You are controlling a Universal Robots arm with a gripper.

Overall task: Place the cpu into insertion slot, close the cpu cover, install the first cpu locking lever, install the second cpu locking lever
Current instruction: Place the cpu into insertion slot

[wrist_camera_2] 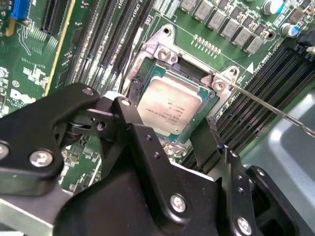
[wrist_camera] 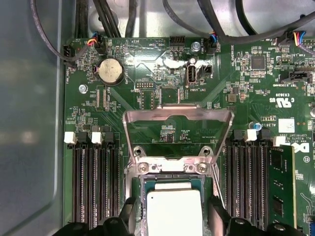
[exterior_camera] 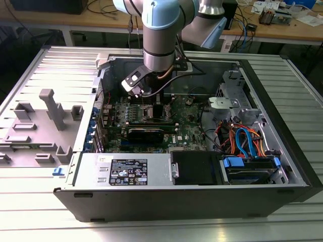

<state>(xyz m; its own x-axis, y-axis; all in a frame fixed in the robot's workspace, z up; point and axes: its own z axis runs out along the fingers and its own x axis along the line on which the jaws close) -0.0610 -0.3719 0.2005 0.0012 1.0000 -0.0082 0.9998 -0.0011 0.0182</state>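
On the ribbed bench point(exterior_camera: 202, 229) the open computer case point(exterior_camera: 282, 194) lies on its side. Inside it, toward the far wall, the gripper point(exterior_camera: 146, 95) reaches down to the green circuit board point(wrist_camera: 147, 73). Its black jaws stand apart, one at each of two opposite sides of the cpu point(wrist_camera_2: 170, 105), and they do not seem to clamp it. The cpu lies flat in the insertion slot point(wrist_camera_2: 216, 84), between banks of long memory slots point(wrist_camera: 93, 187). It is likely light, thin and stiff, with a smooth, slippery metal top and an easily damaged underside. The sound hold is therefore on two opposite edges, kept level. It looks like a dull silver square with faint print, set on a narrow green border. Beyond it the cpu cover point(wrist_camera: 177, 114), a thin silvery frame, stands tilted up and open. A thin metal lever point(wrist_camera_2: 275, 110) runs out from the slot's corner.
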